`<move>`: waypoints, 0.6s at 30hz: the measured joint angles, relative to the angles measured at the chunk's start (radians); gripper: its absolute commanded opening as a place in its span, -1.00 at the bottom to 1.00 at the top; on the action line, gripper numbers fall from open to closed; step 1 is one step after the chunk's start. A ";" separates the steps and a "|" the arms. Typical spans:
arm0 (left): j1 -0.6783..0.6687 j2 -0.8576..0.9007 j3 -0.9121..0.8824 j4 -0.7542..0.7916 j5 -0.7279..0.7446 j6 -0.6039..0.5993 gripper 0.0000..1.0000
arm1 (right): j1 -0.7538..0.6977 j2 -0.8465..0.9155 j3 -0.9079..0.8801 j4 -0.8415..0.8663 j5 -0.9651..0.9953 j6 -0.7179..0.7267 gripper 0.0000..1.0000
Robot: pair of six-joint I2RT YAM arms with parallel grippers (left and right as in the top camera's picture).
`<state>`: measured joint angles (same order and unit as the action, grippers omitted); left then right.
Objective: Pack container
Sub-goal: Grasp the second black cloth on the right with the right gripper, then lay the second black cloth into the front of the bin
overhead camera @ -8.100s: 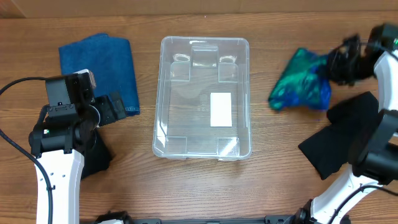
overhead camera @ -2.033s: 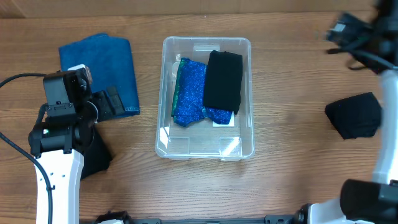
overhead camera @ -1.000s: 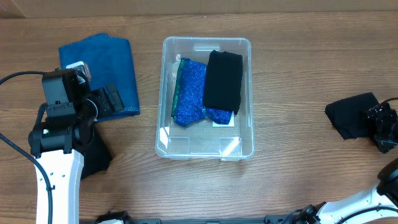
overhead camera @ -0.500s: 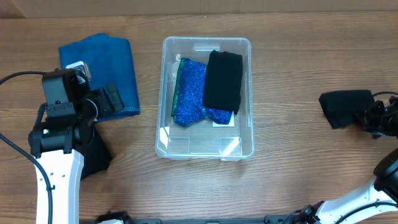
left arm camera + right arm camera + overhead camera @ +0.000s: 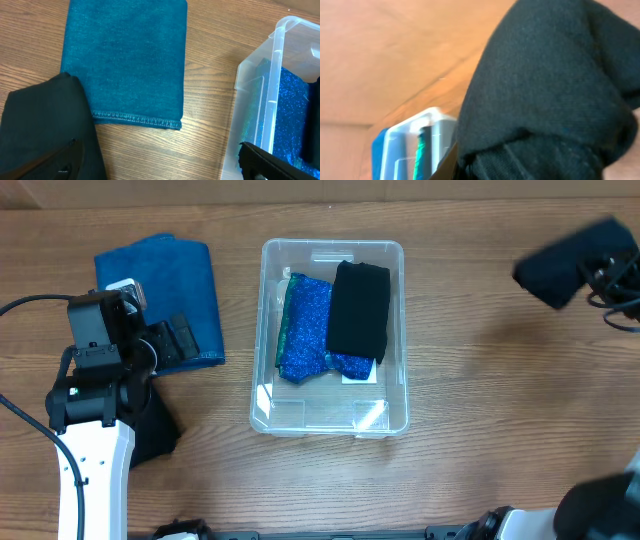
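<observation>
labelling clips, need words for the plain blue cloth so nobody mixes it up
Find the clear container in the middle of the table. Left of it lies the plain blue cloth. Unlike the glittery blue cloth, it sits outside the container and has a stitched hem.

Overhead looks straight down on your table (image 5: 470,380); both close wrist views catch the container (image 5: 333,248), the right one past a black cloth (image 5: 545,75).
</observation>
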<state>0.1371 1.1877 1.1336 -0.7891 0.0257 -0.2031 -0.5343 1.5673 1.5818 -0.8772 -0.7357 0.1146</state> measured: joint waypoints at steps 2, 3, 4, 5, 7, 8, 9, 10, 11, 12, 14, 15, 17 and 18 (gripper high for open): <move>0.000 0.000 0.000 0.000 0.000 0.000 1.00 | 0.086 -0.054 0.002 -0.006 -0.002 -0.016 -0.92; 0.000 0.000 0.000 0.000 0.000 0.000 1.00 | 0.147 -0.074 0.002 -0.017 -0.006 -0.032 -0.92; 0.000 0.000 0.000 0.000 0.000 0.000 1.00 | 0.201 -0.084 0.003 -0.035 -0.008 -0.059 -0.92; 0.000 0.000 0.000 0.000 0.000 0.000 1.00 | 0.261 -0.089 0.003 -0.056 -0.008 -0.094 -0.92; 0.000 0.000 0.000 0.000 0.000 0.000 1.00 | 0.402 -0.088 0.004 -0.134 0.009 -0.194 -0.92; 0.000 0.000 0.000 0.000 0.000 0.000 1.00 | 0.469 -0.085 0.004 -0.171 0.035 -0.249 -0.92; 0.000 0.000 0.000 0.000 0.000 0.000 1.00 | 0.540 -0.083 0.004 -0.204 0.072 -0.302 -0.92; 0.000 0.000 0.000 0.000 0.000 0.000 1.00 | 0.608 -0.081 0.004 -0.232 0.118 -0.348 -0.92; 0.000 0.000 0.000 0.000 0.000 0.000 1.00 | 0.682 -0.077 0.004 -0.256 0.170 -0.414 -0.92; 0.000 0.000 0.000 0.000 0.000 0.000 1.00 | 0.742 -0.072 0.004 -0.269 0.219 -0.476 -0.92; 0.000 0.000 0.000 0.000 0.000 0.000 1.00 | 0.842 -0.063 0.004 -0.279 0.284 -0.613 -0.92; 0.000 0.000 0.000 0.000 0.000 0.000 1.00 | 0.875 -0.062 0.004 -0.284 0.299 -0.667 -0.92; 0.000 0.000 0.000 -0.001 0.000 0.000 1.00 | 0.938 -0.062 0.004 -0.319 0.326 -0.802 -0.92; 0.000 0.000 0.000 -0.001 0.000 0.000 1.00 | 0.969 -0.060 0.004 -0.346 0.334 -0.868 -0.92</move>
<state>0.1371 1.1877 1.1336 -0.7902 0.0257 -0.2031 0.4351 1.5074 1.5856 -1.2232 -0.4015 -0.7532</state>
